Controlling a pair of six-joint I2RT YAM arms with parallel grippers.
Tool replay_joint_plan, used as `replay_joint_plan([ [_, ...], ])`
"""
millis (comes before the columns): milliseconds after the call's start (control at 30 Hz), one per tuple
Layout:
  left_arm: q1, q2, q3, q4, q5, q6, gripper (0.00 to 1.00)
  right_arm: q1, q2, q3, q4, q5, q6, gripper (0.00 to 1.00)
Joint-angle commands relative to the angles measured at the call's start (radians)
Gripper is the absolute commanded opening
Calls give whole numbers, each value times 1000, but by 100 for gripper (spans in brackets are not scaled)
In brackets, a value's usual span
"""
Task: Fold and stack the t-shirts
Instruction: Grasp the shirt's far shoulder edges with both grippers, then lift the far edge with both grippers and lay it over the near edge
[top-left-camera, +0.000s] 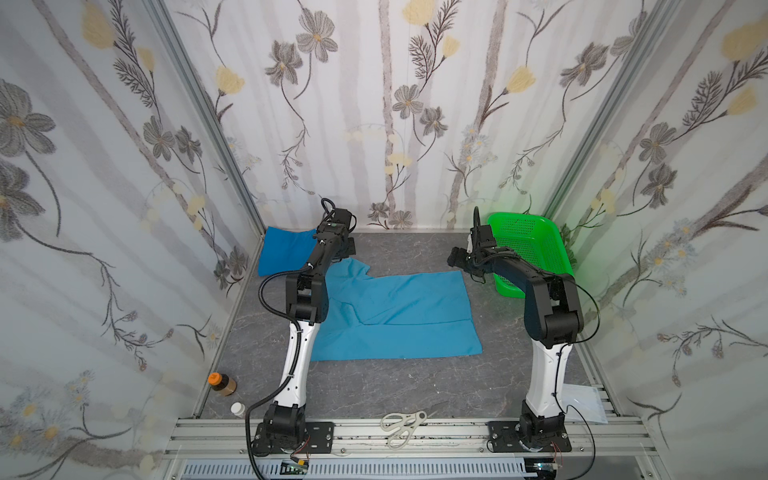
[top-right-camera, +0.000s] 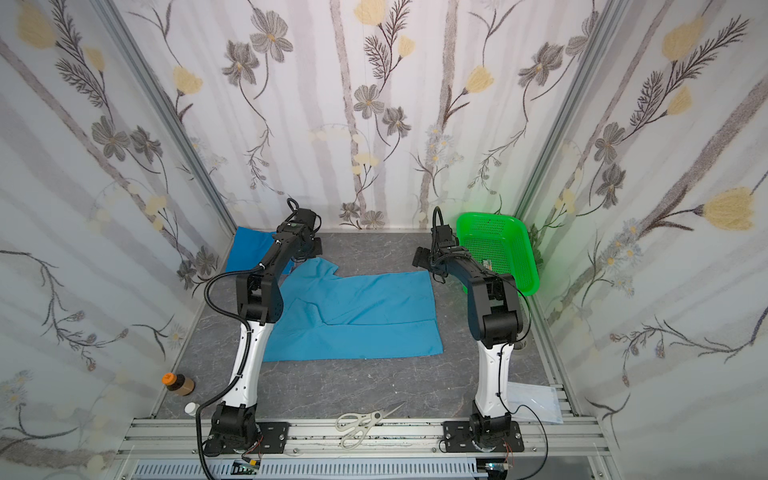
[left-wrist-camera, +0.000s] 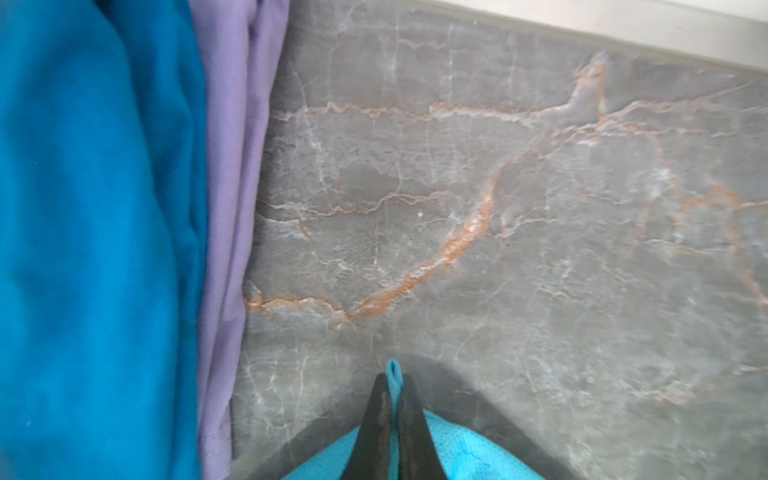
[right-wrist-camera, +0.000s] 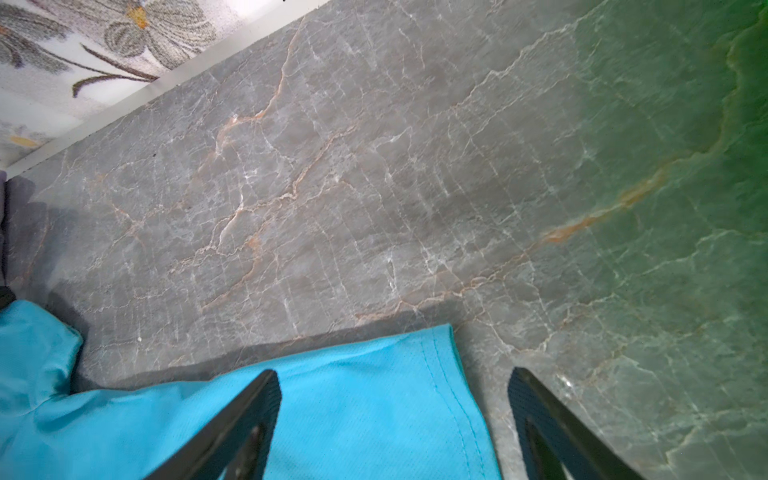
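Scanning near to far, we see scissors (top-left-camera: 405, 428) on front rail (top-left-camera: 457, 432), grey marble tabletop (top-left-camera: 374, 386), sky-blue t-shirt (top-left-camera: 399, 316) spread mid-table, green basket (top-left-camera: 536, 253) far right, floral walls (top-left-camera: 104, 208) around. Only left wrist view shows us lilac t-shirt (left-wrist-camera: 232, 208) edging royal blue t-shirt (left-wrist-camera: 95, 228) in far left corner. Left gripper (left-wrist-camera: 394, 386) clamps sky-blue cloth fold. Right gripper (right-wrist-camera: 394, 374) gapes wide over shirt's hem corner, holding nothing.

The left arm (top-left-camera: 297, 365) and right arm (top-left-camera: 546, 374) are wearing white lower shells under black joints — a ribbed black cable (top-left-camera: 262, 293) is looping beside the left one, black base plates (top-left-camera: 320, 434) are showing silver screws, and the right tool (right-wrist-camera: 394, 373) is baring black textured fingers.
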Motion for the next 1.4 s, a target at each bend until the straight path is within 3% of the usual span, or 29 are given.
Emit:
replay_joint_plan([
  [0, 0, -64, -35, 63, 62, 28, 0, 0, 41, 52, -52, 38, -14, 82],
  [233, 0, -174, -162, 135, 80, 33, 0, 3, 126, 147, -134, 58, -6, 63],
  [500, -1, -182, -172, 123, 74, 45, 0, 0, 110, 87, -122, 92, 18, 62],
  [667, 0, -195, -192, 125, 71, 50, 0, -10, 118, 68, -85, 46, 34, 36],
  [833, 0, -207, -202, 123, 65, 53, 0, -11, 109, 73, -59, 34, 43, 24],
  [933, -1, -211, -200, 123, 64, 57, 0, -12, 113, 95, -62, 42, 40, 22],
  [1133, -1, -219, -191, 108, 60, 68, 0, -14, 120, 124, -71, 35, 26, 0],
  [1367, 1, -262, -215, 102, 57, 75, 0, -12, 79, 121, -60, 27, 8, 0],
])
